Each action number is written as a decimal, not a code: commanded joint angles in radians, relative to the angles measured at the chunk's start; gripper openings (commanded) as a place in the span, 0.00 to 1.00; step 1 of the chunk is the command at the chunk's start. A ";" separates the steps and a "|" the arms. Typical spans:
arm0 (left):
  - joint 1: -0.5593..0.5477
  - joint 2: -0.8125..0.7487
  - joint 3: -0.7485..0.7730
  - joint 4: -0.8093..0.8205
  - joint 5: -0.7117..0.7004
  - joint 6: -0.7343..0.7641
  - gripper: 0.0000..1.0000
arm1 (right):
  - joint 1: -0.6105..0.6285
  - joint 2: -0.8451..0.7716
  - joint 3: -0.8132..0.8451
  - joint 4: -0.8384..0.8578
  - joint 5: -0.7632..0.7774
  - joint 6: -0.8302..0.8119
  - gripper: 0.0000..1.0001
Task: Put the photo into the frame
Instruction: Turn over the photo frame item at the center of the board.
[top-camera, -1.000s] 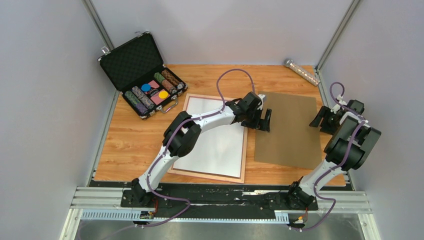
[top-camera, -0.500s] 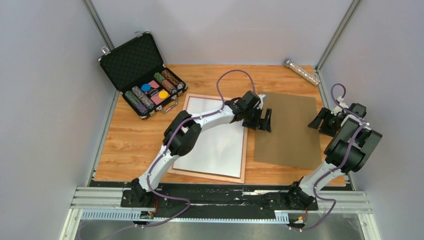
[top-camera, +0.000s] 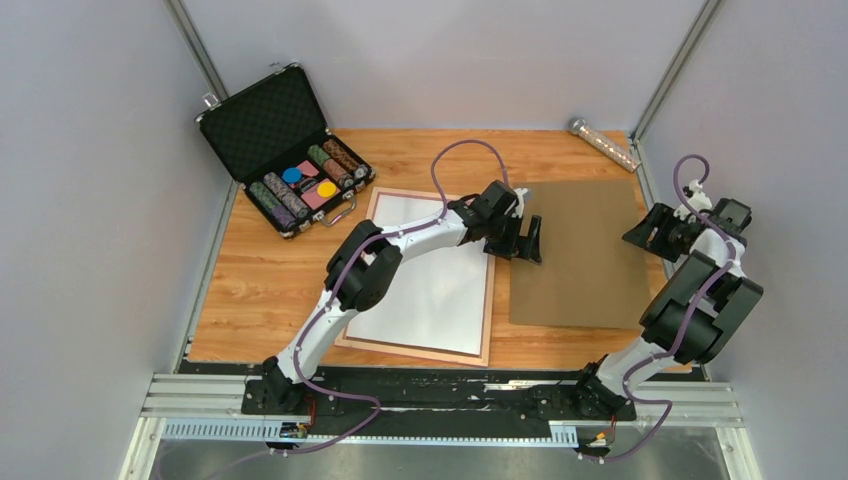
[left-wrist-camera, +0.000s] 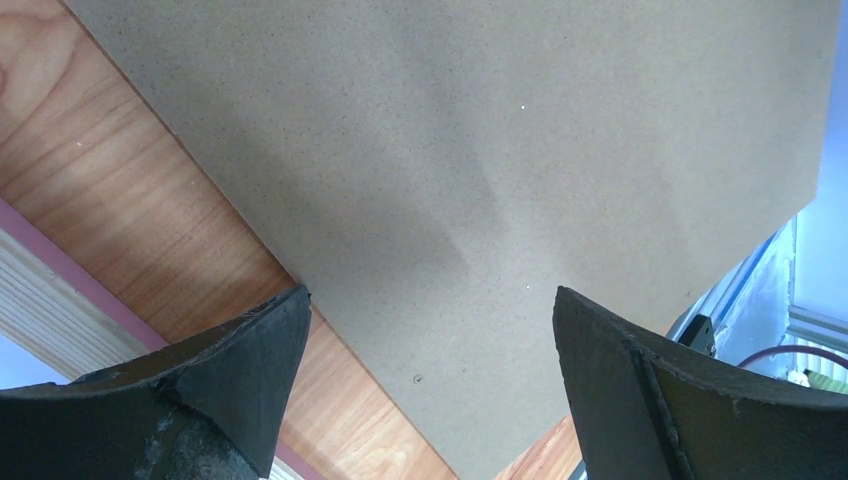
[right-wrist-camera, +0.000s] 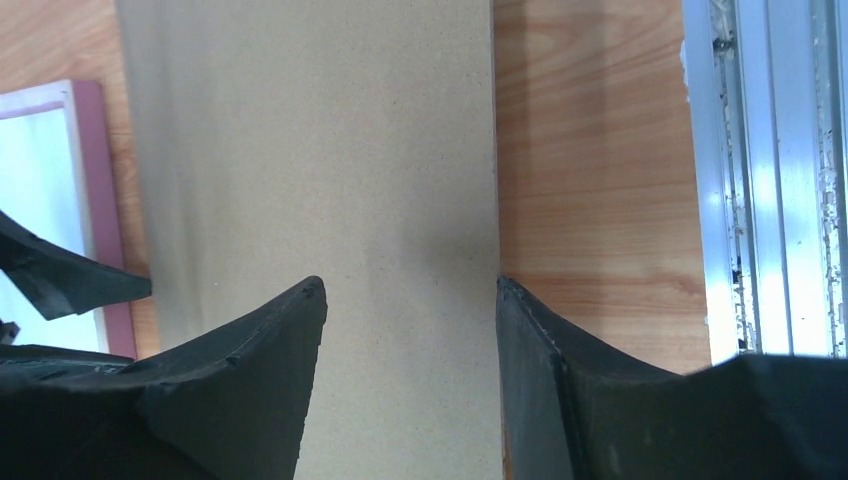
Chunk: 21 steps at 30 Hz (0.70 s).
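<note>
Top external: frame (top-camera: 415, 351) flat on the table (top-camera: 260, 290), left of centre. Inside it a white sheet, presumably the photo (top-camera: 430, 300) face down, print side hidden. Just right of the frame, a brown backing board (top-camera: 580, 260). Left gripper (top-camera: 528, 243) above the board's left edge, spread wide, holding nothing. Right gripper (top-camera: 648, 232) at the board's right edge, about half spread, holding that edge up.

Left wrist: looks down on the board (left-wrist-camera: 500, 150), frame rail (left-wrist-camera: 40, 285) at lower left. Left gripper (left-wrist-camera: 430, 330) wide and empty.

Right wrist: board's right edge (right-wrist-camera: 480, 150) at a fingertip of the right gripper (right-wrist-camera: 410, 290). Pink rail (right-wrist-camera: 90, 200) at far left.

Handling, by judgement: photo light, thin, bendy, slick and easily creased — best taken lightly by a free edge or corner. Frame stiff, pane fragile, so hold by the rails.

Against a second ago: board now squarer to the table, right side raised slightly. Right gripper shifted up and farther off — left arm much the same.
</note>
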 joint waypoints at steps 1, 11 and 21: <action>-0.035 0.066 -0.051 -0.029 0.054 -0.016 1.00 | 0.050 -0.072 -0.003 -0.143 -0.240 0.082 0.59; -0.036 0.058 -0.060 -0.024 0.063 -0.016 1.00 | 0.068 -0.220 -0.019 -0.213 -0.279 0.073 0.59; -0.036 0.041 -0.070 -0.023 0.060 -0.010 1.00 | 0.093 -0.327 -0.011 -0.283 -0.340 0.067 0.59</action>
